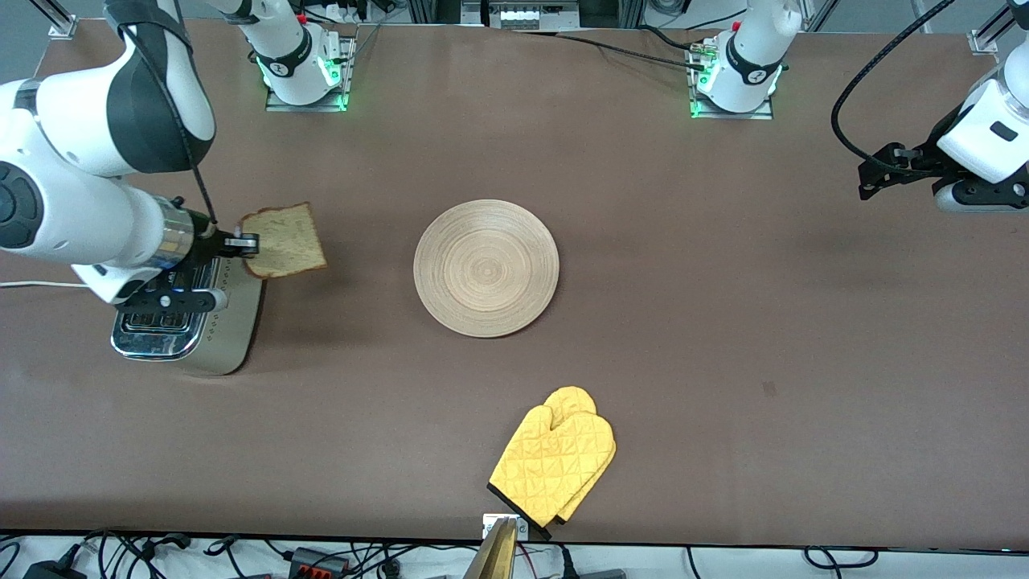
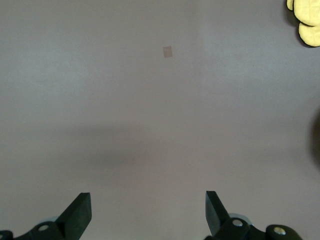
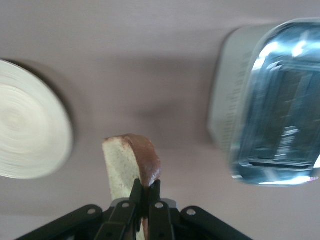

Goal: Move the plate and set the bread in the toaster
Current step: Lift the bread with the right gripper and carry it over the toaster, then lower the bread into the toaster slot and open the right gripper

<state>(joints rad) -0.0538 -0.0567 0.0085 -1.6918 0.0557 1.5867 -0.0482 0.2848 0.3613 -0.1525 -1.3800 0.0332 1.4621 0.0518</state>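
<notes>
My right gripper (image 1: 245, 244) is shut on the bread (image 1: 284, 240), a tan slice with a dark brown crust, and holds it in the air beside the toaster's top. In the right wrist view the bread (image 3: 131, 165) stands edge-on between the closed fingers. The toaster (image 1: 193, 318), beige with a chrome top, stands at the right arm's end of the table, partly hidden by my right arm; it also shows in the right wrist view (image 3: 270, 107). The round wooden plate (image 1: 486, 267) lies at the table's middle. My left gripper (image 2: 148, 210) is open and empty over bare table at the left arm's end.
A yellow oven mitt (image 1: 556, 453) lies near the table's edge closest to the front camera, nearer than the plate. The toaster's white cord (image 1: 40, 285) runs off the right arm's end of the table. The left arm waits, raised.
</notes>
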